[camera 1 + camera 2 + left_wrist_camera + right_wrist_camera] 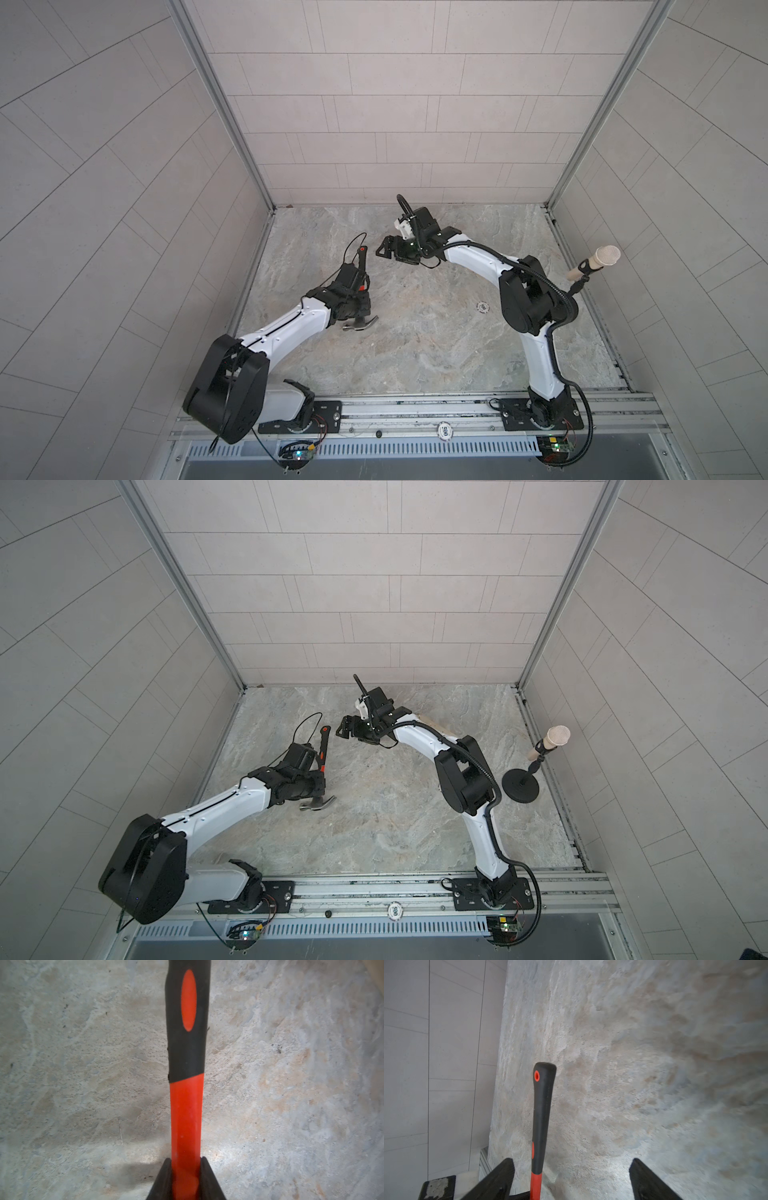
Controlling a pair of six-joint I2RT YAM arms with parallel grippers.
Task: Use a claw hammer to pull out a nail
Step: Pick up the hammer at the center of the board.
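The left tool is pinching the claw hammer by its orange-red shaft, one finger on each side, as the left wrist view shows plainly. In both top views the hammer sits left of the middle of the mottled stone surface, its silver head and forked claw nearer the front rail and its black handle end pointing toward the back wall. Whether the head touches the surface cannot be told. Just right of the handle end, the right tool has its fingers spread wide and grips nothing. In the right wrist view the black handle rises between the fingers, closer to one of them and touching neither. Further right a small round disc lies on the surface beside the right arm. At the far right a beige microphone tilts on a black stand with a round base. A poker chip marked 500 rests on the front rail.
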